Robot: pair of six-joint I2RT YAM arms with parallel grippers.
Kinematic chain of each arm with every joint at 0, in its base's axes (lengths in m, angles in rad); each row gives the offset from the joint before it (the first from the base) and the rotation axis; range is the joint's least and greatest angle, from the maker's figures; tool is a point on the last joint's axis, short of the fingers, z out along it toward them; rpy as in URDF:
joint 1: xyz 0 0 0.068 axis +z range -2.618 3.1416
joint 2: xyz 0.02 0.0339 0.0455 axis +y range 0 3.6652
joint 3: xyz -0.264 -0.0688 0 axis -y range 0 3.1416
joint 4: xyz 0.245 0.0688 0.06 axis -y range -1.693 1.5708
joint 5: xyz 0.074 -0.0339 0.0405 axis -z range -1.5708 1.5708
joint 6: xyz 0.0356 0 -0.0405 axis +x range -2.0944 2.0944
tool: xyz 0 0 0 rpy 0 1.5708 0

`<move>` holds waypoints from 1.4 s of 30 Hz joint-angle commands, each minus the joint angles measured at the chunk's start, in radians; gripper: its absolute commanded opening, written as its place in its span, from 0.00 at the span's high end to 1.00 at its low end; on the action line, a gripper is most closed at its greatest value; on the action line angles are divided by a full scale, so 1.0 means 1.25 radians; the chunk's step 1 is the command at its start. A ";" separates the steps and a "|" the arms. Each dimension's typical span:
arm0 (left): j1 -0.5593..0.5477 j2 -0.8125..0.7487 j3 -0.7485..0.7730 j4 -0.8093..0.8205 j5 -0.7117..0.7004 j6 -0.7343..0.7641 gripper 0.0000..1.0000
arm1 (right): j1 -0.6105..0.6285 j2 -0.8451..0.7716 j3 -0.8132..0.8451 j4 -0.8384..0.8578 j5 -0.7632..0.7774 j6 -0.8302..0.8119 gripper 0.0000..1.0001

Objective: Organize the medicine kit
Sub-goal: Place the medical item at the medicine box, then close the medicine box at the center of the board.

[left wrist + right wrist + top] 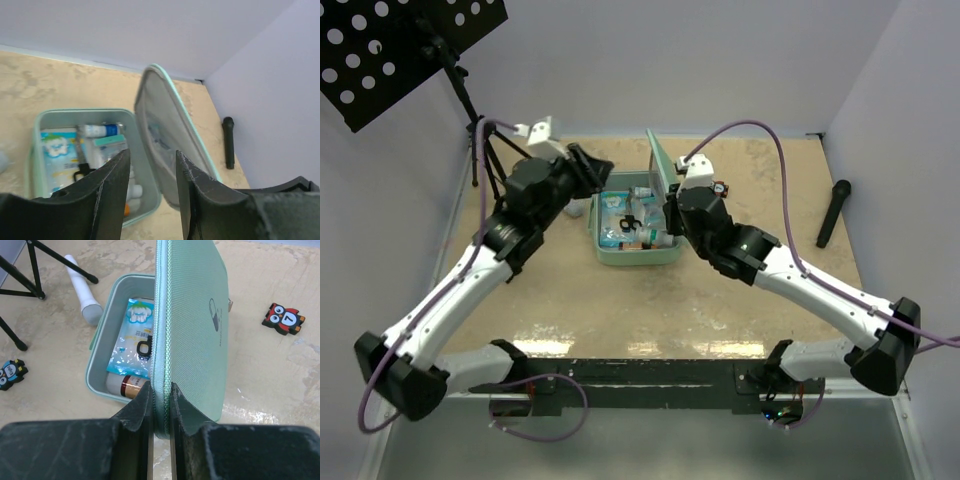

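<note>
Slipping looks like the main risk in the overhead view. The medicine kit (pixel 636 259) sits open in the middle of the desk (pixel 770 200), and its lid (pixel 660 160) stands upright along the right side, pinched at its edge by the right pincer (pixel 670 196). If that thin hold gives way, the lid would probably fall over the contents. The left pincer (pixel 603 172) hovers at the kit's far-left corner, empty.

Seen from the left wrist, the left pincer (pixel 152 155) is moderately wide with nothing between its fingers. The tray lies below and ahead of it, with the lid (pixel 165 127) rising on the right. Coming down from here could snag the lid or scatter the packets (pixel 60 155).

Seen from the right wrist, the right pincer (pixel 161 387) is narrow, clamped on the zip edge of the lid (pixel 192 315), which runs straight away from it. The tray sits to the left of it, holding packets and a brown bottle (pixel 132 387). A sideways tug might drag the whole soft kit across the desk, since nothing else pins it down
</note>
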 commanded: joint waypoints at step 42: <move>0.047 -0.378 -0.444 -0.107 -0.169 -0.117 0.53 | 0.054 0.474 0.344 -0.003 -0.196 0.057 0.66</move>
